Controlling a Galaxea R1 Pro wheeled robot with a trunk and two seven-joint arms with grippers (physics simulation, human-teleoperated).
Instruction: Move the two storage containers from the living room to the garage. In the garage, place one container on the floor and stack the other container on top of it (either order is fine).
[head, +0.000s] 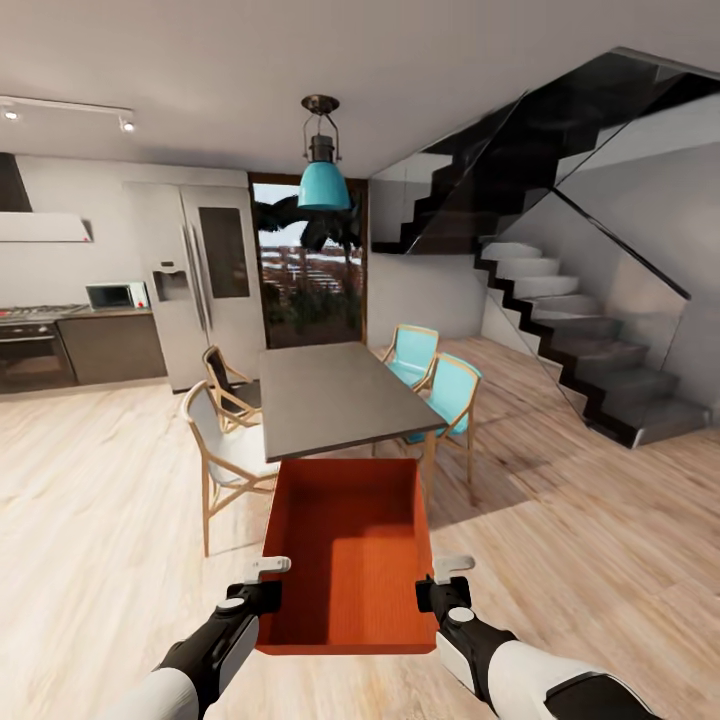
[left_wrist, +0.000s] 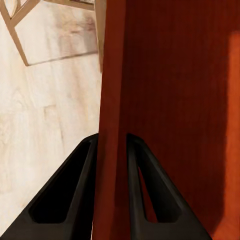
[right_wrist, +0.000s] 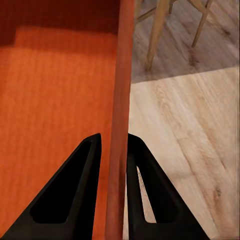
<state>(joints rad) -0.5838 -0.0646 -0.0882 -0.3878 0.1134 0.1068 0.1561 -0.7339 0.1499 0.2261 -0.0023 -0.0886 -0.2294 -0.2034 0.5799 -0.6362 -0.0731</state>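
One orange-red storage container (head: 345, 555) hangs in front of me above the wood plank floor, open side up and empty. My left gripper (head: 262, 583) is shut on its left wall, and my right gripper (head: 438, 580) is shut on its right wall. In the left wrist view the black fingers (left_wrist: 75, 190) pinch the thin wall of the container (left_wrist: 175, 100). The right wrist view shows the same kind of pinch, fingers (right_wrist: 75, 190) either side of the wall of the container (right_wrist: 55, 115).
A grey dining table (head: 335, 395) stands just beyond the container, with white and black chairs (head: 225, 450) on its left and turquoise chairs (head: 450, 395) on its right. A dark staircase (head: 590, 350) rises at right. Kitchen cabinets and a fridge (head: 205, 280) line the far left.
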